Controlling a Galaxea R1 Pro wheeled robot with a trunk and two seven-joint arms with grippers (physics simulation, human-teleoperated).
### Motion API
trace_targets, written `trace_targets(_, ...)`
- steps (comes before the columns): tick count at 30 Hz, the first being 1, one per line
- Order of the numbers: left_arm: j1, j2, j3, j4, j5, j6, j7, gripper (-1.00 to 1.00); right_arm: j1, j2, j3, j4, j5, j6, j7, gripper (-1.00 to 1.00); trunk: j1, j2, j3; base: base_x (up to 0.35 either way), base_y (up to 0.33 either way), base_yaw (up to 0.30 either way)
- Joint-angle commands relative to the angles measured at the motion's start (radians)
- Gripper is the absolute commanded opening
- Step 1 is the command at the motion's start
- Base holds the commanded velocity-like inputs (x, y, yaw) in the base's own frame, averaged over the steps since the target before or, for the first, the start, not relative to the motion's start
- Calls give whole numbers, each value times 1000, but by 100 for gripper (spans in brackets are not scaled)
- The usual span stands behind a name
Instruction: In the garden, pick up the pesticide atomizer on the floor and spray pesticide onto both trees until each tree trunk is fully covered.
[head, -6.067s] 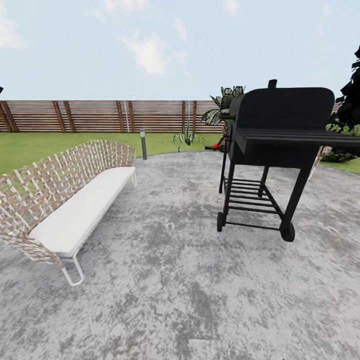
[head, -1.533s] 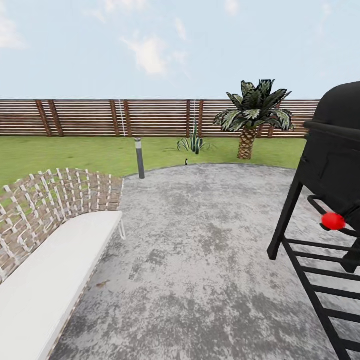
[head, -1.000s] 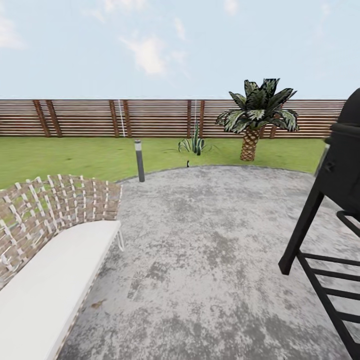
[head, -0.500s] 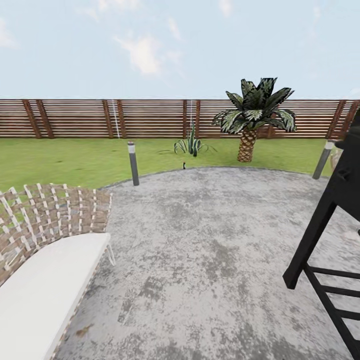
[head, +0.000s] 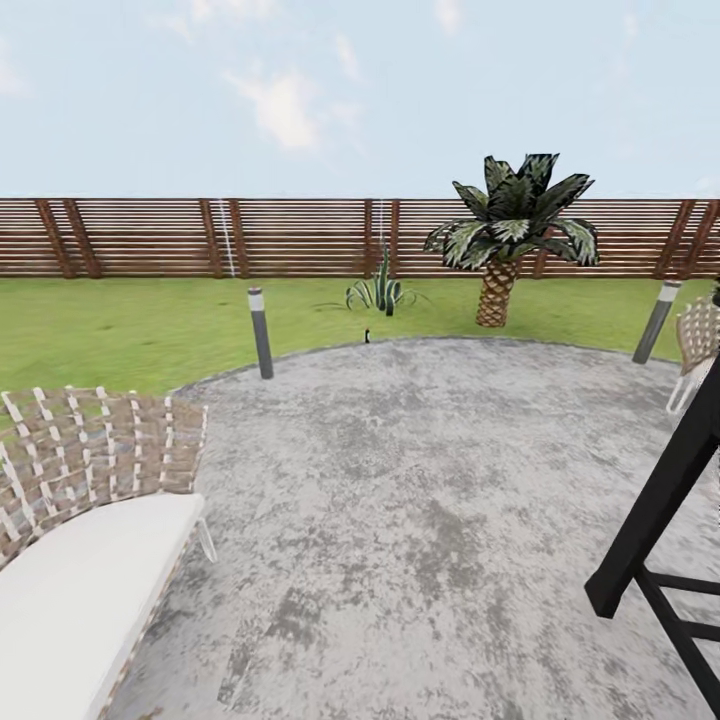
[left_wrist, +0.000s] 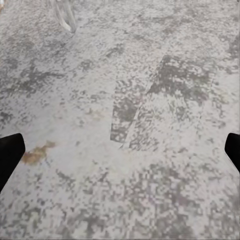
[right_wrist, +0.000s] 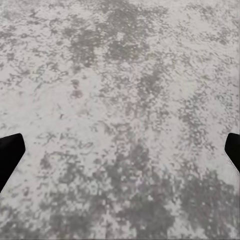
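Open mottled grey paving (head: 420, 520) spreads ahead of us, bounded by the woven bench (head: 90, 500) at left and the black grill legs (head: 660, 540) at right; its curved rim meets the lawn (head: 120, 320), where 2 bollards (head: 260, 333) stand. On that rim, between the spiky plant (head: 378, 290) and us, sits a tiny dark thing (head: 367, 336), too small to tell whether it is the atomizer. Left claw (left_wrist: 120, 150) and right claw (right_wrist: 120, 150) hang spread wide over bare paving, holding nothing.
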Motion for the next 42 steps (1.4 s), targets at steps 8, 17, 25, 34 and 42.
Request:
trace_targets(8, 0, 0, 0, 0, 0, 0, 0, 100, 0, 0, 0, 0, 0, 0, 0, 100, 0, 0, 0, 340, 0, -207)
trace_targets(17, 0, 0, 1, 0, 0, 0, 0, 100, 0, 0, 0, 0, 0, 0, 1, 100, 0, 0, 0, 340, 0, -27)
trace_targets(25, 0, 0, 1, 0, 0, 0, 0, 100, 0, 0, -1, 0, 0, 0, 0, 100, 0, 0, 0, 340, 0, -1)
trace_targets(34, 0, 0, 0, 0, 0, 0, 0, 100, 0, 0, -2, 0, 0, 0, 0, 100, 0, 0, 0, 340, 0, 0)
trace_targets(42, 0, 0, 0, 0, 0, 0, 0, 100, 0, 0, -2, 1, 0, -1, -1, 100, 0, 0, 0, 340, 0, 0)
